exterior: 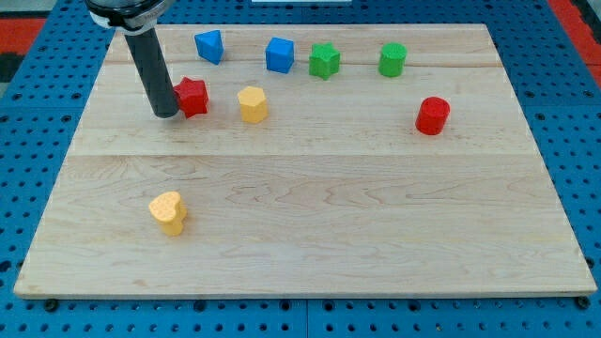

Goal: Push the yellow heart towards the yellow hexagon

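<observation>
My tip (pixel 165 114) touches the red star (pixel 192 96) – no claw, nothing held.
Glossy yellow heart (pixel 168 211) at seven o'clock of the yellow hexagon (pixel 252 103), well apart, on pale grained wood.

Pale wood-grain board (pixel 310 235) on a blue surround; my tip (pixel 165 114) is dark. Blocks — yellow heart (pixel 168 212), yellow hexagon (pixel 252 103), red star (pixel 192 97), red cylinder (pixel 433 115), two blue, two green.

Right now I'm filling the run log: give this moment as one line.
my tip: touching red star's left | yellow heart: view's bottom-left, untouched | yellow hexagon: right of star
</observation>
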You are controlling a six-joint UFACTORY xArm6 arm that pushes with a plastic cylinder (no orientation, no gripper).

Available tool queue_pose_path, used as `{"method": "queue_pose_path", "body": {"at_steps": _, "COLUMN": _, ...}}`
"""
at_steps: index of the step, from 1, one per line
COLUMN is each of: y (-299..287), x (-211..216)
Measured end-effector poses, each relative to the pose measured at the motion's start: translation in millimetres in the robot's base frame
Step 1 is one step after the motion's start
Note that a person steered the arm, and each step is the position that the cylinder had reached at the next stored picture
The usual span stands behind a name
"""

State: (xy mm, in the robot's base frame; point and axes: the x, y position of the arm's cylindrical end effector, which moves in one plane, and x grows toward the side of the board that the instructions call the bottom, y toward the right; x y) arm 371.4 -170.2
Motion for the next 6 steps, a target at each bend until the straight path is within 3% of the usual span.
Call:
{"method": "queue_pose_path", "body": {"at_steps": 1, "y": 10.4, "x": 3.4}}
{"method": "queue_pose_path", "body": {"at_steps": 3, "y": -88.4, "x": 64.9}}
{"method": "queue_pose_path", "body": {"at_steps": 5, "y": -29.4, "x": 157.2}}
{"method": "queue_pose_path", "body": {"at_steps": 6, "y": -22.1, "x": 160.6}}
